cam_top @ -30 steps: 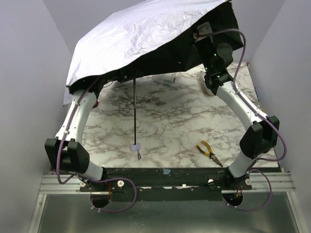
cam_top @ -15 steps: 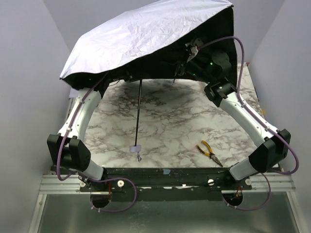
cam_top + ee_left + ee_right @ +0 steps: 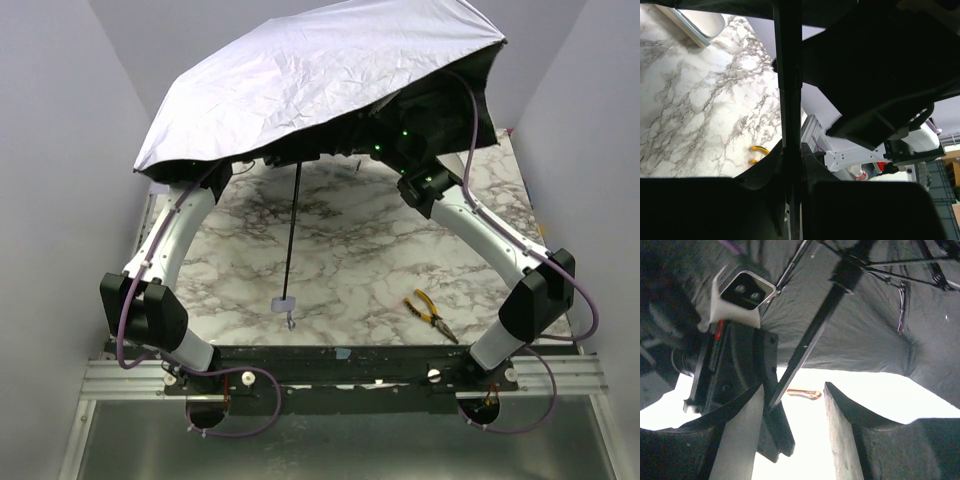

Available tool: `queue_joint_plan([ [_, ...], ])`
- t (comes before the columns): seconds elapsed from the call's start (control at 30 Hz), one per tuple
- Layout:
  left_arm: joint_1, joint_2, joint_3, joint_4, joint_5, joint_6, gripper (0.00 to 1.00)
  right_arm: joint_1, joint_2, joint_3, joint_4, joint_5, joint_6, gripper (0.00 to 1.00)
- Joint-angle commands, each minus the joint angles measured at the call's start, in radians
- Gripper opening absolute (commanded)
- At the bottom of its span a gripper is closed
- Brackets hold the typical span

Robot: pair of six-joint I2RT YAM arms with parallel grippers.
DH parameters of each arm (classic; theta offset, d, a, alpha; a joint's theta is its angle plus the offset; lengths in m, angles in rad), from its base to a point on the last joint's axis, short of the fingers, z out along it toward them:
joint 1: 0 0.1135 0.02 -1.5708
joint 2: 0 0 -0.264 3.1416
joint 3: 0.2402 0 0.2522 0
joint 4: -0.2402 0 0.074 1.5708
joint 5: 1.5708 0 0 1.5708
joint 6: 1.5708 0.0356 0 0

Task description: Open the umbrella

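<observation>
The umbrella's pale canopy [image 3: 320,70] is spread above the far half of the table, its black underside facing down. Its thin black shaft [image 3: 292,230] slants down to the small pale handle [image 3: 283,303], which hangs near the table's front edge. Both grippers are hidden under the canopy in the top view. My left gripper [image 3: 791,150] is shut on the shaft [image 3: 789,75]. My right gripper [image 3: 795,405] is open and empty. It sits just under the black fabric [image 3: 865,340], with the shaft [image 3: 815,325] running close by its left finger.
Yellow-handled pliers [image 3: 431,313] lie on the marble table [image 3: 350,260] at the front right; they also show in the left wrist view [image 3: 758,150]. A pale box-like object [image 3: 695,22] lies at the far left. White walls close in on both sides.
My right arm has swung left from the canopy's right rim to deep under it, near the shaft. The canopy has shifted and spread further right. The shaft now leans slightly.
</observation>
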Motion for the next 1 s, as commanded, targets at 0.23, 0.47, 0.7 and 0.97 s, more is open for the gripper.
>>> queue_joint_plan([
  [0.23, -0.031, -0.009, 0.023, 0.127, 0.051, 0.0, 0.0, -0.002, 0.041, 0.022, 0.082, 0.095, 0.335, 0.51],
  [0.47, -0.065, 0.007, 0.054, 0.085, 0.056, 0.052, 0.0, 0.003, 0.051, 0.019, 0.09, 0.099, 0.35, 0.42],
  [0.7, -0.068, 0.011, 0.091, 0.005, 0.067, 0.14, 0.0, -0.015, 0.039, 0.057, 0.092, 0.169, 0.338, 0.07],
  [0.97, -0.063, -0.004, 0.103, -0.098, 0.06, 0.248, 0.7, -0.099, 0.014, 0.097, 0.109, 0.247, 0.381, 0.01],
])
